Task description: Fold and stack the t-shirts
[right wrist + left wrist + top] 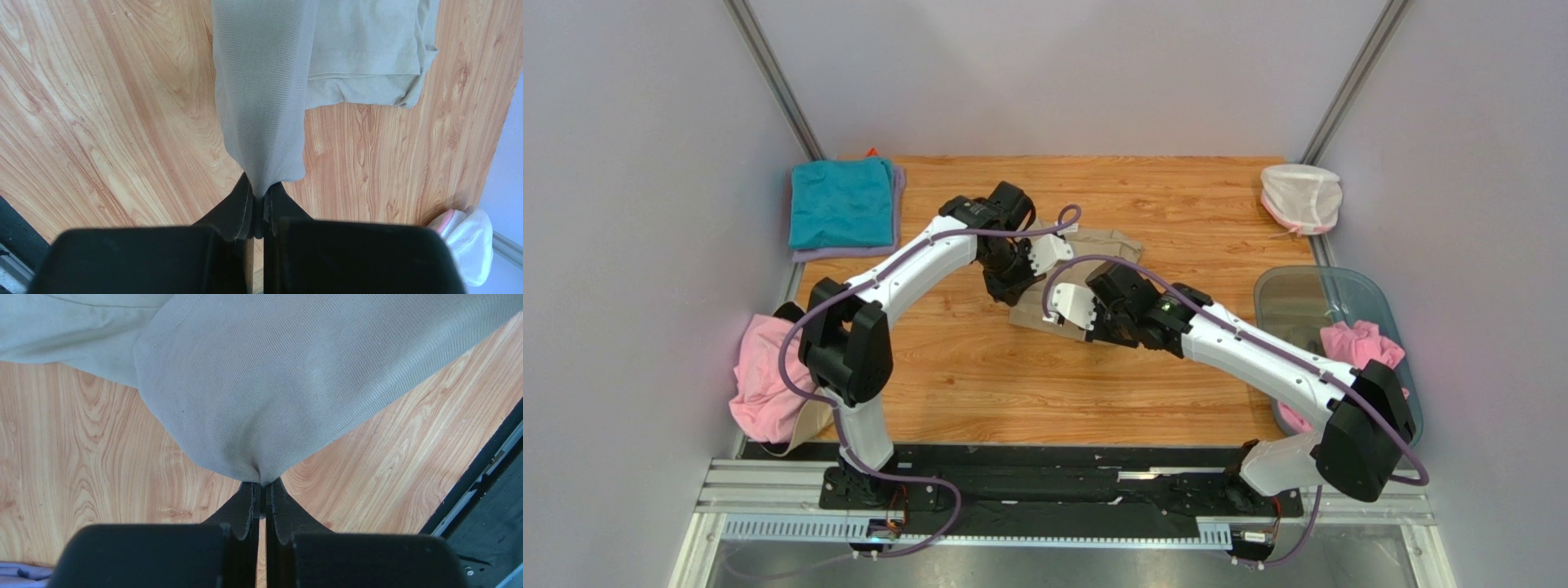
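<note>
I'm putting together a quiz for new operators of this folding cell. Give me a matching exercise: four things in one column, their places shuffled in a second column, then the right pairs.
Things:
1. teal t-shirt
2. tan t-shirt
3. net pouch
4. clear tub

Places:
A. far-right corner
B. right side, pink t-shirt inside
C. far-left corner, folded
D. middle, pinched by left gripper and right gripper

Pairs: 1-C, 2-D, 3-A, 4-B
</note>
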You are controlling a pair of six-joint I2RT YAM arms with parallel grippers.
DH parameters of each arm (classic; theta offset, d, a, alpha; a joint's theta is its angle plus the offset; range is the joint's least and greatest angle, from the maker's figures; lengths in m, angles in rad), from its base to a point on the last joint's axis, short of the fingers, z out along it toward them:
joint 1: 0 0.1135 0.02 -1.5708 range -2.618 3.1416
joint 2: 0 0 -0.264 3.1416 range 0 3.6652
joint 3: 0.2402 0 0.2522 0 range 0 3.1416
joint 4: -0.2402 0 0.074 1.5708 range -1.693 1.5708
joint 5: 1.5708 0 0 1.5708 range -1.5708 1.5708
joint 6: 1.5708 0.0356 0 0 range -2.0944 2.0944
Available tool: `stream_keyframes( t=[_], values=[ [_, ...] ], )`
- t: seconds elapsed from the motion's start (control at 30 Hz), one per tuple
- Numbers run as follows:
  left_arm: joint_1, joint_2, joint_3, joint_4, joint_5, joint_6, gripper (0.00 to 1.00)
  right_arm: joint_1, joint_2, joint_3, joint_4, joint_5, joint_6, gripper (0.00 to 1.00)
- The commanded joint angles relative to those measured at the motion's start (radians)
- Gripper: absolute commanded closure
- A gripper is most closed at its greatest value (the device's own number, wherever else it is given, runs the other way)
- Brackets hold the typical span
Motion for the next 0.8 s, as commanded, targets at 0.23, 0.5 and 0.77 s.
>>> stream_keyframes(
  t=[0.23, 0.5, 0.77],
  values=[
    [0.005, 0.034, 0.096, 0.012, -0.081, 0.031, 1.00, -0.019, 0.034, -0.017, 0.098, 0.058, -0.022, 1.00],
    [0.024, 0.137, 0.190, 0.063, -0.121, 0.031, 1.00, -0.100, 0.138, 0.060, 0.136, 0.046, -0.091, 1.00],
    [0.051, 0.209, 0.248, 0.151, -0.149, 0.011, 1.00, -0.185, 0.236, 0.168, 0.156, 0.027, -0.140, 1.00]
  ],
)
